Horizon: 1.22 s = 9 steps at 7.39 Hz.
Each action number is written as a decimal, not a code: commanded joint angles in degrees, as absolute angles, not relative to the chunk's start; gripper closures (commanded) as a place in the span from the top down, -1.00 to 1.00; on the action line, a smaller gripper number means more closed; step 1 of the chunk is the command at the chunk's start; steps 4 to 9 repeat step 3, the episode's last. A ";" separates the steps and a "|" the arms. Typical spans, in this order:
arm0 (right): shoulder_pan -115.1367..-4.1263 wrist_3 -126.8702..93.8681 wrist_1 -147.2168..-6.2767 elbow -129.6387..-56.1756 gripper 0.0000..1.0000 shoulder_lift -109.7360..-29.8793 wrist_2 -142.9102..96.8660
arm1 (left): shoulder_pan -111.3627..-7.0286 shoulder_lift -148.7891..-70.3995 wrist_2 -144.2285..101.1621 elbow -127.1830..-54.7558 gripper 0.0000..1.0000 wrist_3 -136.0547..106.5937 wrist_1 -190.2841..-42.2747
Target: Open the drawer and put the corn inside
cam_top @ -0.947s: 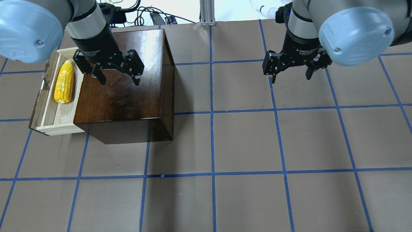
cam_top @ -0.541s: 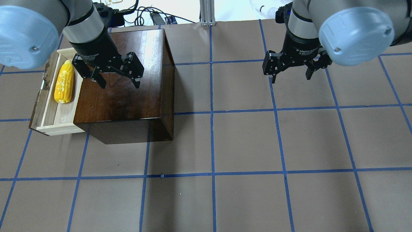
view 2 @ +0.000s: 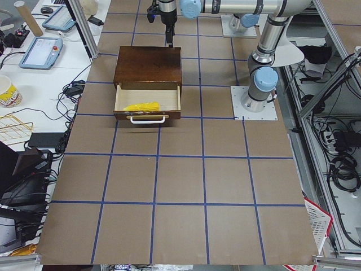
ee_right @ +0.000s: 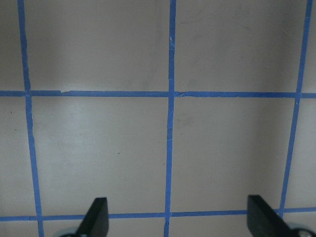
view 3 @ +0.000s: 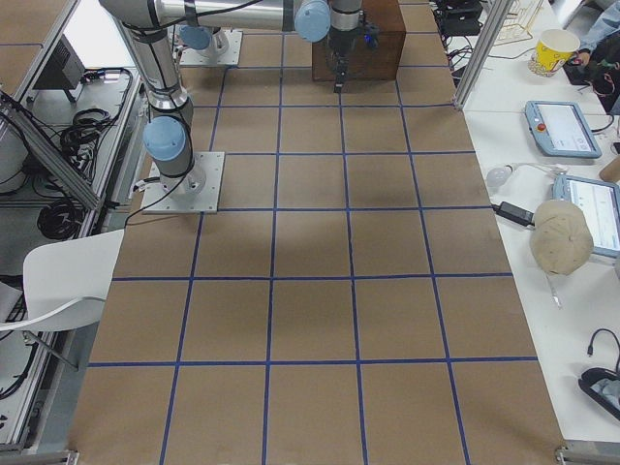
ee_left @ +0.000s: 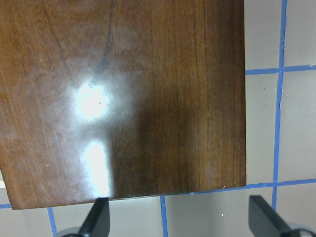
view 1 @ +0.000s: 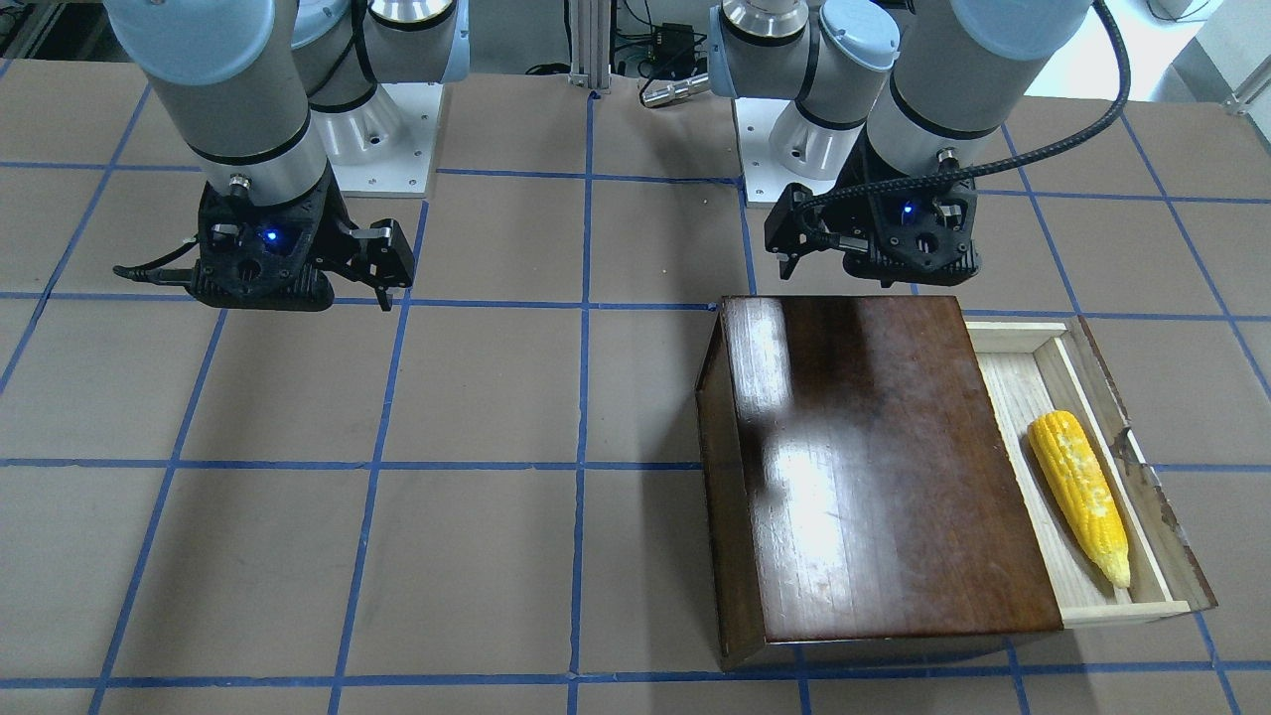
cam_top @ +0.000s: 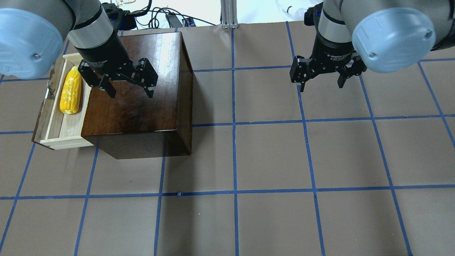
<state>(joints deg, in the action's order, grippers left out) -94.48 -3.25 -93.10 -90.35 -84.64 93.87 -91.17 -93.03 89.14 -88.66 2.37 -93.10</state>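
The yellow corn [cam_top: 71,90] lies in the pulled-out drawer [cam_top: 67,128], a pale-wood tray on the left side of the dark-brown box [cam_top: 138,106]. In the front-facing view the corn [view 1: 1079,497] rests along the drawer [view 1: 1023,397] next to its dark front panel. My left gripper [cam_top: 131,94] is open and empty, raised above the box top, right of the corn. The left wrist view shows the box top [ee_left: 148,98] below the spread fingers. My right gripper [cam_top: 321,86] is open and empty, hovering over bare table far to the right.
The table is covered in brown paper with a blue tape grid [cam_top: 234,124]. The drawer's cream handle [view 2: 148,119] faces the table's left end. Cables and a metal post [cam_top: 229,14] sit beyond the far edge.
My left gripper has barely moved above the box top and stays open. The corn, drawer and right arm have not moved.
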 commanded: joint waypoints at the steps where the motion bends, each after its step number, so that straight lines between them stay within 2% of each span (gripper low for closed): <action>1: -94.48 -3.25 -93.16 -90.35 1.00 -84.64 93.87 | -91.23 -92.81 89.12 -88.68 1.00 2.29 -93.16; 9: -94.48 -3.25 -93.16 -90.35 1.00 -84.64 93.87 | -91.23 -92.55 89.21 -88.68 1.00 2.29 -93.25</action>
